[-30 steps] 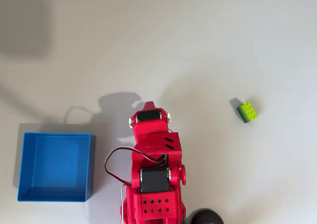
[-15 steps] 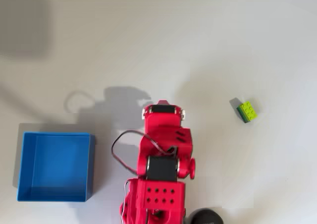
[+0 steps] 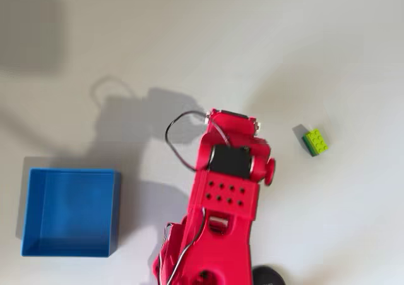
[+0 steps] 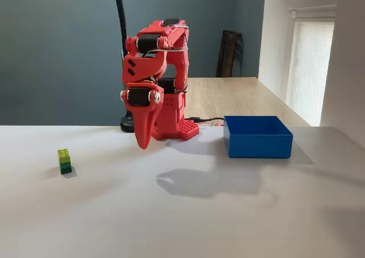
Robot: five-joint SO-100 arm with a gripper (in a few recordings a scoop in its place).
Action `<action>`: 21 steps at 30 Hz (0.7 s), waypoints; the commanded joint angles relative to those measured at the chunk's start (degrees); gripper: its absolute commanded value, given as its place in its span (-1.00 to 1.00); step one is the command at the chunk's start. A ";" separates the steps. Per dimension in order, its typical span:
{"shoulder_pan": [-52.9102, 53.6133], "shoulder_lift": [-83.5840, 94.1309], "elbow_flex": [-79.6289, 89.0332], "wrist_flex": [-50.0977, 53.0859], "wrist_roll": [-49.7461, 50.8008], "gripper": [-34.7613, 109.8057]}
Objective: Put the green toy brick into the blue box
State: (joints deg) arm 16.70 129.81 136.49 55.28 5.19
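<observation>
Arm swung toward green toy brick [image 3: 315, 142]; claw [image 4: 144, 142] hangs downward.

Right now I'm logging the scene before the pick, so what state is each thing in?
Brick: upright on the table, free, apart from the arm.
Box: open-topped, nothing seen in it, across the arm from the brick.
End effector: shut, pointing down, above the table, holding nothing.

A dark teal wall [image 4: 57, 52] backs the white table [image 4: 171, 212] (daylit window [image 4: 311, 64] at right).
</observation>
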 commanded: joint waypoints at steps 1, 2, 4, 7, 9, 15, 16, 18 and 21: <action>0.97 -2.90 -10.20 7.03 3.60 -0.52; 1.58 -3.69 -11.34 7.91 4.22 -0.52; 3.34 -5.36 -13.01 8.26 5.01 -0.52; 6.86 -7.65 -14.85 8.26 5.54 -0.52; 9.58 -9.14 -15.91 8.17 5.71 -0.52; 17.14 -12.39 -20.57 8.09 6.68 -0.52; 18.37 -12.83 -21.45 8.09 6.86 -0.52; 21.09 -13.62 -23.03 8.09 7.12 -0.52; 25.05 -14.85 -24.96 7.91 7.29 -0.52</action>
State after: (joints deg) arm 36.83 114.61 116.46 62.75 11.78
